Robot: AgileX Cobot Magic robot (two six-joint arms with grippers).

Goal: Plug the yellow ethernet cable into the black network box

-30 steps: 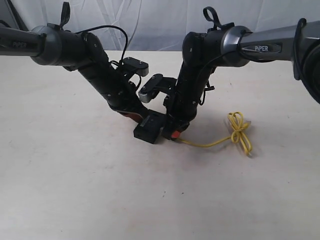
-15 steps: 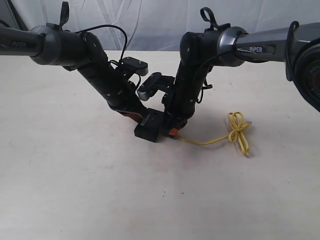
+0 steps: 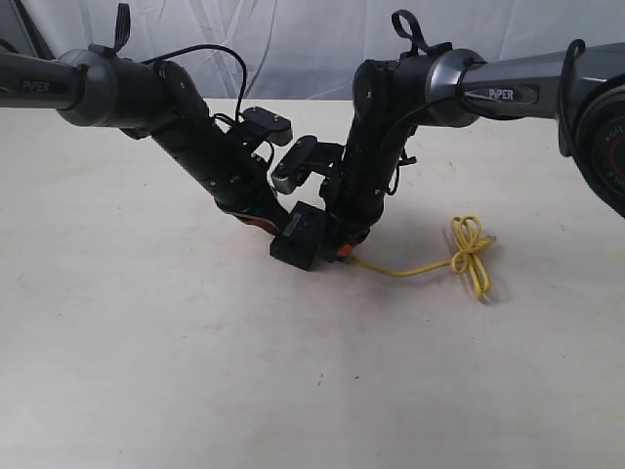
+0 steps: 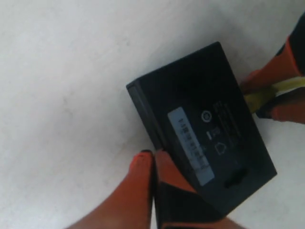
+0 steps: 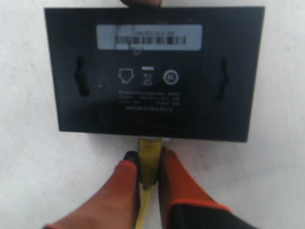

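Braced by the clenched left gripper [image 4: 153, 155], the black network box [image 5: 152, 71] has shifted slightly; right gripper [image 5: 147, 157], grasping the yellow ethernet cable [image 5: 149, 148], seemingly seats the plug.

The left arm [image 3: 200, 147] and right arm [image 3: 376, 147] slant down to the black network box [image 3: 298, 239] at the middle of the bench [image 3: 146, 391], blocking it from behind and from both sides. The left claw [image 4: 153, 160] presses against one long edge, and the right claw [image 5: 145, 160] crowds the opposite one. The yellow ethernet cable [image 3: 410, 270] trails off to the right. The near bench lies open.
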